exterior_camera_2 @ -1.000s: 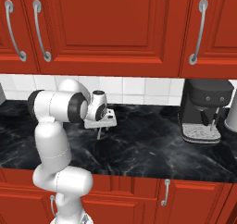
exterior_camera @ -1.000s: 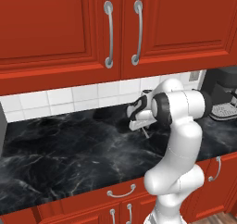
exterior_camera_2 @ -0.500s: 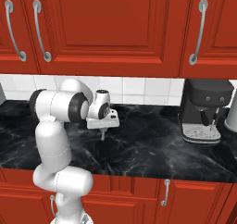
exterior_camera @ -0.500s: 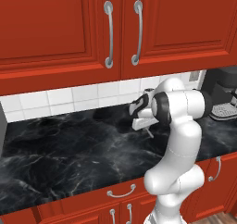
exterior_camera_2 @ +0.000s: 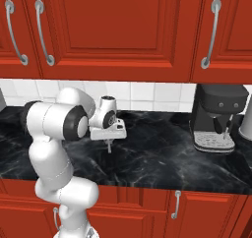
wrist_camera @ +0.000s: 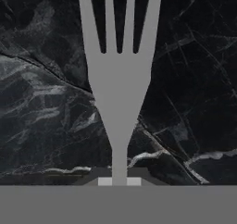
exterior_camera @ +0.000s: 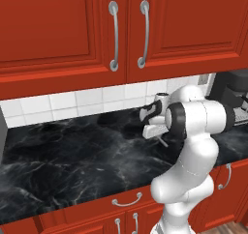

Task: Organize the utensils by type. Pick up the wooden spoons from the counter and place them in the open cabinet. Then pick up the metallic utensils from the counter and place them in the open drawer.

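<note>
Hidden or cut off: in the hand view the fork's (wrist_camera: 119, 79) tines run off the top edge, so their tips cannot be seen; its handle drops out of sight between the finger tips (wrist_camera: 104, 182) at the bottom.
Hard to make out: in the left base view the fork (exterior_camera: 162, 141) is a thin grey sliver under the hand; in the right base view the fork (exterior_camera_2: 108, 146) is a short grey stub, with no tines readable.
Gripper: the gripper (wrist_camera: 119, 181) is pinched on the fork's narrow handle, its 2 small pads pressed in from either side with no gap showing.
Gripper in base views: the gripper (exterior_camera: 156, 131) hangs above the counter, near the tiled wall; from the right side the gripper (exterior_camera_2: 109, 133) points downward over the stone.
Fork: grey metal, 4 tines, lifted clear of the counter (wrist_camera: 41, 102), held roughly level in the hand with tines pointing out sideways.
Counter: black marble with pale veins (exterior_camera: 82, 155), running under the red wall cabinets (exterior_camera: 63, 30); seen also from the right (exterior_camera_2: 157, 158).
Cabinet handles: 2 curved metal pulls (exterior_camera: 114, 35) side by side on the closed doors above the arm.
Coffee machine: dark, standing on the counter to the arm's right (exterior_camera_2: 216, 116), well apart from the gripper; partly cut by the right edge in the left base view (exterior_camera: 235, 100).
Drawer fronts: red, closed, below the counter edge, one with a small metal pull (exterior_camera: 127, 201).
</note>
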